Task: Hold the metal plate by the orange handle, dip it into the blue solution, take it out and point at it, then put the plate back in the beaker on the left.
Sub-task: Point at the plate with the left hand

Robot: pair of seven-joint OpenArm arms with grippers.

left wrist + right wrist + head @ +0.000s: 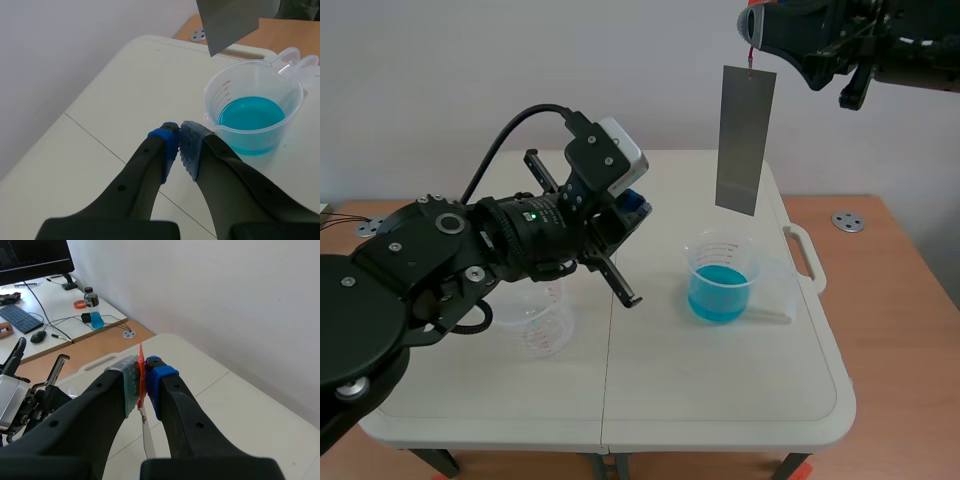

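Note:
A grey metal plate hangs upright in the air above the beaker of blue solution. My right gripper, high at the right, is shut on its orange handle; the plate's edge drops down between the fingers. My left gripper is shut with nothing in it, its tips high above the table, to the left of the plate's lower edge. An empty clear beaker stands at the left, under my left arm.
The cream folding table has a centre seam and a handle at its right edge. A wooden desk lies under the table and shows on both sides. My left arm's other side shows in the right wrist view.

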